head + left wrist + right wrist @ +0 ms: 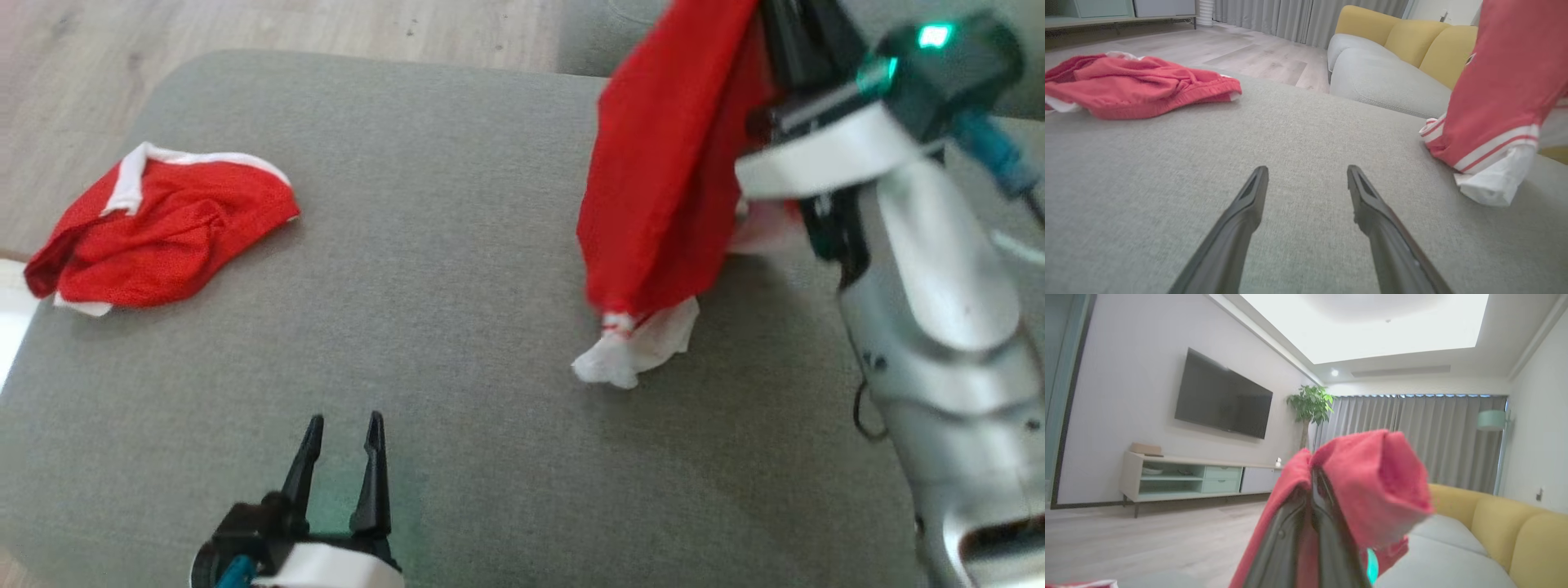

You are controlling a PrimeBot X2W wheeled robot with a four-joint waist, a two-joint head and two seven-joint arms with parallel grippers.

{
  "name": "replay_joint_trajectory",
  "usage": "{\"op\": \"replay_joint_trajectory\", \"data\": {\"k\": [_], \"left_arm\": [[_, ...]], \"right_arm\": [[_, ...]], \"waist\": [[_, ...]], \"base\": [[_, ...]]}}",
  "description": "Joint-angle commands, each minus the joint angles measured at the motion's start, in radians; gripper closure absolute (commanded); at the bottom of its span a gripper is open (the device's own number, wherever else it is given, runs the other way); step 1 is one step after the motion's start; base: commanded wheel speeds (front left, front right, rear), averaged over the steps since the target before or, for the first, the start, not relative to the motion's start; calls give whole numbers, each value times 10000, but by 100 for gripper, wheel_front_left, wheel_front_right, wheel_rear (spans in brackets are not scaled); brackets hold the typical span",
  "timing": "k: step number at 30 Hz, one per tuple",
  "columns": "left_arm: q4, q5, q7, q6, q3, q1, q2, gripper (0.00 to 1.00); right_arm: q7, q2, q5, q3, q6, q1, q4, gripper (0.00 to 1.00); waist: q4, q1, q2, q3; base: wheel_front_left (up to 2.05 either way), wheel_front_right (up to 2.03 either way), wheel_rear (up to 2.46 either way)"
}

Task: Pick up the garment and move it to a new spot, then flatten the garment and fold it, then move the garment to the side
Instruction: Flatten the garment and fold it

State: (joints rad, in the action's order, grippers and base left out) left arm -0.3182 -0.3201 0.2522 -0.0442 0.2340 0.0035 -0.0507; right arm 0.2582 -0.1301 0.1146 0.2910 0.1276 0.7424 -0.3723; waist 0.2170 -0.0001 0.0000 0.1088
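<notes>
Garment (661,180) hangs vertically, white hem (633,351) lowest, right hand (1312,477) clamped on it; left hand (343,429) apart.

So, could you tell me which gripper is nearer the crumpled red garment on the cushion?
Left. The left gripper sits open, apart from the crumpled garment; the right gripper, farther across the cushion, is shut on the hanging garment.

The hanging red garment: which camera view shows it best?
The head view: the hanging red garment shows along most of its length, down to its white hem on the grey cushion. The left wrist view shows its lower part; the right wrist view, a bunch pinched in the right end effector.
</notes>
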Motion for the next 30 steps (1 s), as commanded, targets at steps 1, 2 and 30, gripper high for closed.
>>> {"op": "replay_joint_trajectory", "data": {"k": [1,2,30], "left_arm": [[218,-112,95,11,-220,-27,5,0],[218,-112,95,11,-220,-27,5,0],[-113,-119,95,-99,-40,111,5,0]], "right_arm": [[36,221,118,60,31,883,306,100],[36,221,118,60,31,883,306,100],[-675,-310,-1322,-1553,31,3232,-3972,100]], "waist": [[169,1,0,-80],[169,1,0,-80],[552,1,0,-25]], "base": [[0,0,0],[0,0,0],[0,0,0]]}}
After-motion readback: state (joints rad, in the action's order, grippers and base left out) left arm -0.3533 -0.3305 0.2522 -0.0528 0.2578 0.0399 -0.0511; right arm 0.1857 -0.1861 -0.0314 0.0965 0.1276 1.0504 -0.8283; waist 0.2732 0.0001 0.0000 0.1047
